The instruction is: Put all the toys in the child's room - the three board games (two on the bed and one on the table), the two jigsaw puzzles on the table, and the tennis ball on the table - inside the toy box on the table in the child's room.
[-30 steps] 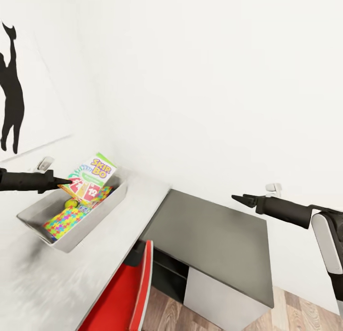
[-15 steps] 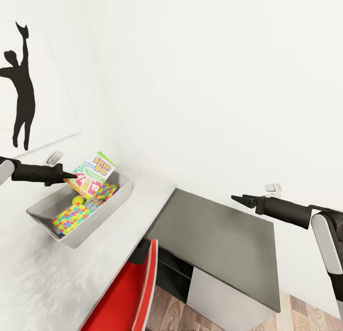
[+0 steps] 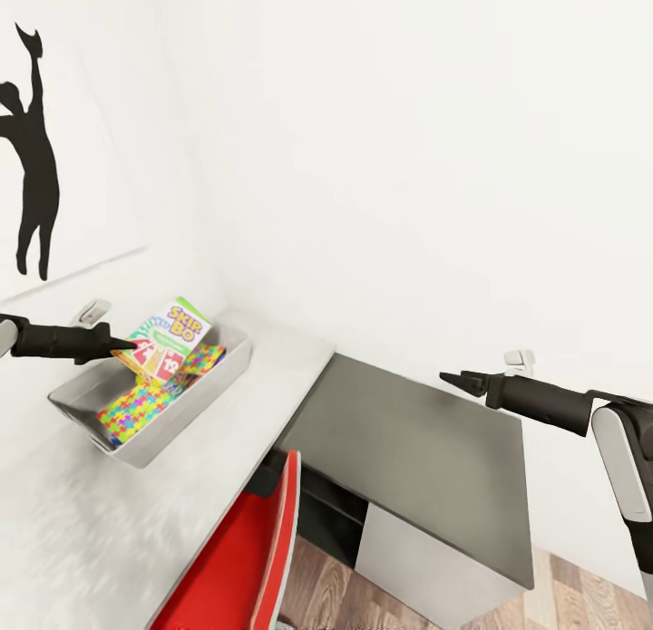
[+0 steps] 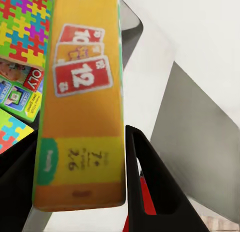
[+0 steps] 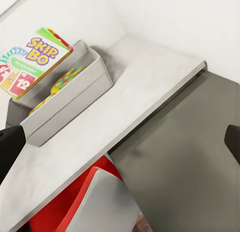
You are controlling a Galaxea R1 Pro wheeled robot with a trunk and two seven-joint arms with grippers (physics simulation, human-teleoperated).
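Note:
My left gripper (image 3: 127,345) is shut on the lower edge of the SKIP BO board game (image 3: 172,333), which leans tilted into the light grey toy box (image 3: 195,396) on the white table (image 3: 272,367). The left wrist view shows the game's orange face (image 4: 80,101) clamped by the left gripper (image 4: 80,137), above jigsaw puzzles (image 4: 22,26) and a green board game (image 4: 20,94) lying in the box. A jigsaw puzzle (image 3: 134,405) covers the box's near end. My right gripper (image 3: 446,377) hangs open over the dark grey corner top (image 3: 408,449), holding nothing. The tennis ball and the bed are out of view.
A red chair (image 3: 245,557) stands tucked under the table in front of the toy box. White walls close off the back, with a black athlete silhouette (image 3: 32,159) at the left. Wood floor (image 3: 317,585) shows beside the chair.
The camera has shifted a little. My left gripper has lowered the SKIP BO game deeper into the toy box, and the tennis ball is now covered. The right arm has held still.

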